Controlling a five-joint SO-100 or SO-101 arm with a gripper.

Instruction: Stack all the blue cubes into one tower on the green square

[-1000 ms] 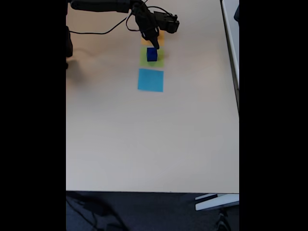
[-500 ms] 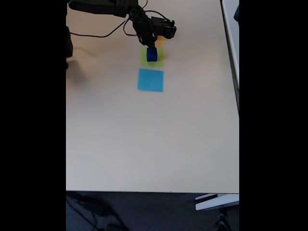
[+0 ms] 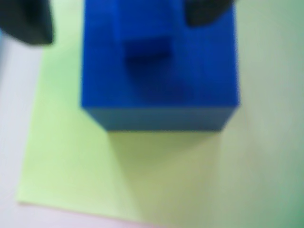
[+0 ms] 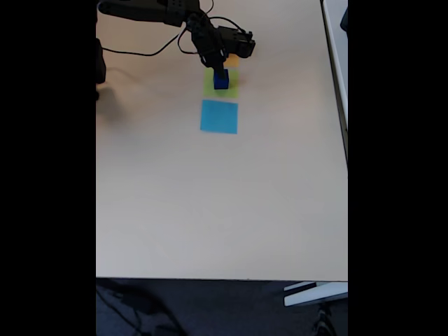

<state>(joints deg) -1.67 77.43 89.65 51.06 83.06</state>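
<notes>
The blue cubes stand as one tower (image 3: 159,90) on the green square (image 3: 71,161). The large cube is lowest and smaller cubes sit on its top face, blurred in the wrist view. In the fixed view the tower (image 4: 221,80) is a small dark blue block on the green square (image 4: 232,91). My gripper (image 3: 118,21) hangs right over the tower, open. One dark finger (image 3: 26,21) is well off to the left and the other finger (image 3: 209,9) is close by the upper cubes' right side. The fixed view shows the gripper (image 4: 218,68) just above the tower's top.
An orange square (image 4: 232,61) lies just behind the green one and a light-blue square (image 4: 219,116) just in front. A black cable (image 4: 140,49) trails left of the arm. The table's right edge (image 4: 346,154) and front edge (image 4: 224,278) bound the bare beige surface.
The gripper has shifted slightly left and forward over the tower. The cubes have not moved.
</notes>
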